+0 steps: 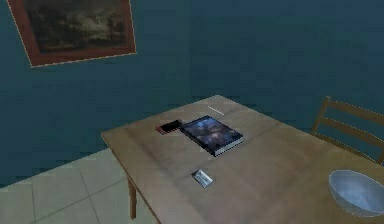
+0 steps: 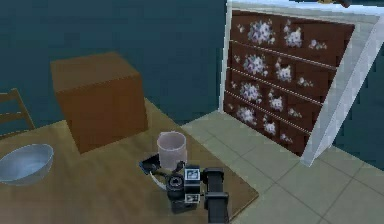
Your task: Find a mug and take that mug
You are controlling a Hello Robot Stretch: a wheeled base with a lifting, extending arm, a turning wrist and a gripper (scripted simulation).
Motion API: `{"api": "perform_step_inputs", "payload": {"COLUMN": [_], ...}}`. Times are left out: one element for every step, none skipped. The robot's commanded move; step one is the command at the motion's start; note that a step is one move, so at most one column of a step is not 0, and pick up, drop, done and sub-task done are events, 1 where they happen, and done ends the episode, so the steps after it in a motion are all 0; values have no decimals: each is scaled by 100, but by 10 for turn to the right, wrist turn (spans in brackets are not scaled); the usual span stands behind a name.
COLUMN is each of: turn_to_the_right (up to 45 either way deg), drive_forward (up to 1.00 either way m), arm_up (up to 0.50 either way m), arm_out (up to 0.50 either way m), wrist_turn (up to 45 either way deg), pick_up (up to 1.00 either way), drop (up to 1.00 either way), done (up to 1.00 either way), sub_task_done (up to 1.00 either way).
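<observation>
mug (image 2: pixel 172 150) on table (image 2: pixel 100 188) | box (image 2: pixel 100 98) behind | bowl (image 2: pixel 25 162) left | dresser (image 2: pixel 285 75) right

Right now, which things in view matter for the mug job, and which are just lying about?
Job: mug, on the table.
Lying about: bowl, brown box, book, dresser, chair, painting.

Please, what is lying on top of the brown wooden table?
A dark blue rectangular book, a small dark red flat object, a small grey object, a pale blue glass bowl, a large brown box and a pale round mug. The box hides whatever stands behind it.
</observation>
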Motion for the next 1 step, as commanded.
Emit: {"api": "perform_step_inputs", "payload": {"turn_to_the_right": [0], "drive_forward": [0], "arm_up": [0], "arm_out": [0], "wrist_turn": [0], "pick_up": [0], "drop": [0], "done": [100], "sub_task_done": [0]}}
